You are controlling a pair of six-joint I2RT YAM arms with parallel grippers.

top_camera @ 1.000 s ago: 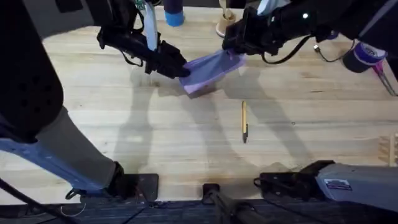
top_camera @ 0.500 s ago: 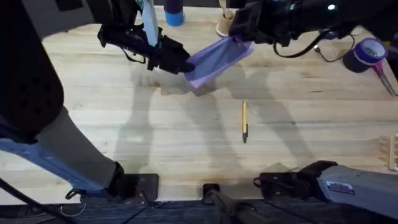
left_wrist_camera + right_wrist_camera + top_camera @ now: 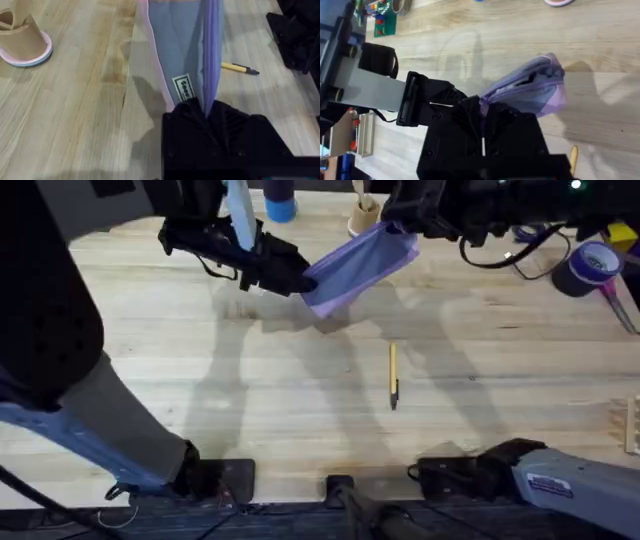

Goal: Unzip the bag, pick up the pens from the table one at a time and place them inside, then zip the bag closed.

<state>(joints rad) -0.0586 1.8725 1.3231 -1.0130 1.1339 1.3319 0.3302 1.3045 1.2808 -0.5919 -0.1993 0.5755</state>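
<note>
The lavender bag hangs stretched above the table between both arms. My left gripper is shut on its lower left end, seen close in the left wrist view, where the bag runs away from that gripper. My right gripper is shut on the far right end; in the right wrist view the bag leads off from that gripper. One yellow pen lies on the wood nearer the front, also in the left wrist view as pen.
A blue bottle and a tan cup stand at the back edge. A purple tape roll and small tools sit at the far right.
The right gripper has pulled the bag's far end up and toward the back right, stretching the bag longer. The left gripper has moved a little up and to the back right. The pen has not moved.
</note>
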